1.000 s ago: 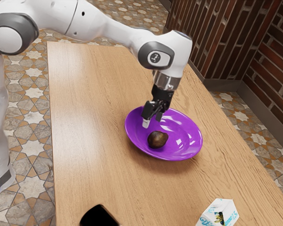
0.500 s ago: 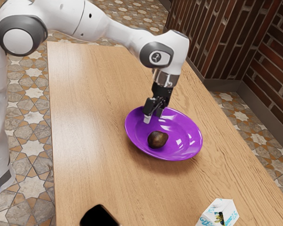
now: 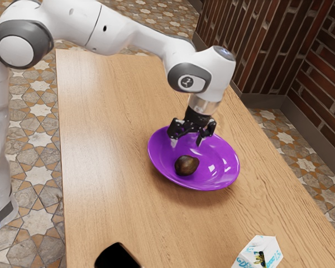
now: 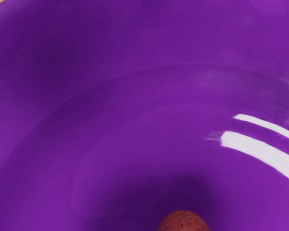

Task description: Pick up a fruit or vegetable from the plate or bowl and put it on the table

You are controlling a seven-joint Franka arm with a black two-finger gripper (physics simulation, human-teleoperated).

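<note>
The task is in its early part: nothing has been picked up, and the brown fruit lies in the purple dish, so the pick and the placing are both left to do. With twelve at the top of the exterior view, the fruit sits a little off the dish's middle, towards eight o'clock. The end effector hangs over the dish at about twelve o'clock from the fruit, its two fingers spread well apart with nothing between them. In the wrist view a rounded reddish top shows against the purple; I take it for the same fruit, though its colour looks warmer there.

The step in hand looks to be lining up for the grasp. What remains, as I judge it, is to bring the fingers down on either side of the fruit, close them, lift clear of the rim and set it on the wooden surface. The broad area at nine o'clock from the dish would suit; a white carton stands at five o'clock and a black object at seven. The fruit's rounded form could make it roll if one finger touches first.
</note>
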